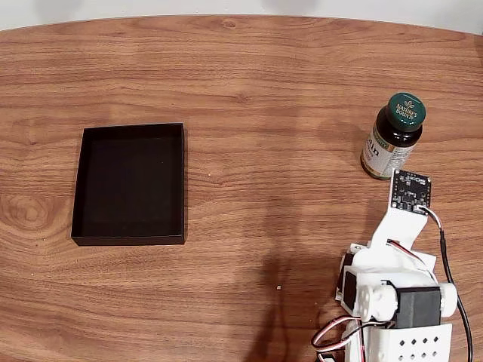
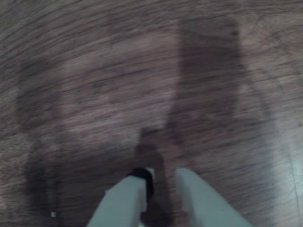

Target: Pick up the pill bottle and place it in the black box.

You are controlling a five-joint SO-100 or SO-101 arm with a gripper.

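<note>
- The pill bottle (image 1: pixel 394 138) stands upright on the tabletop (image 1: pixel 272 113) at the right of the fixed view, its green cap up and its label facing the camera.
- The black box (image 1: pixel 130 184) sits well apart from it, toward the left of the same view, with nothing inside.
- The arm (image 1: pixel 396 294) rises from the lower right corner, and a small circuit board (image 1: pixel 410 189) on its wrist lies just below the bottle.
- In the wrist view the jaws (image 2: pixel 163 176) are slightly parted, with a narrow gap between the two pale fingers (image 2: pixel 194 189), and they hold nothing; blurred wood grain lies beneath them.
- Judged from this, the step in hand is the approach: the bottle is not yet grasped.
- The next move likely calls for opening the jaws wider than the bottle, bringing them around its body below the cap, and closing squarely so it does not tip.
</note>
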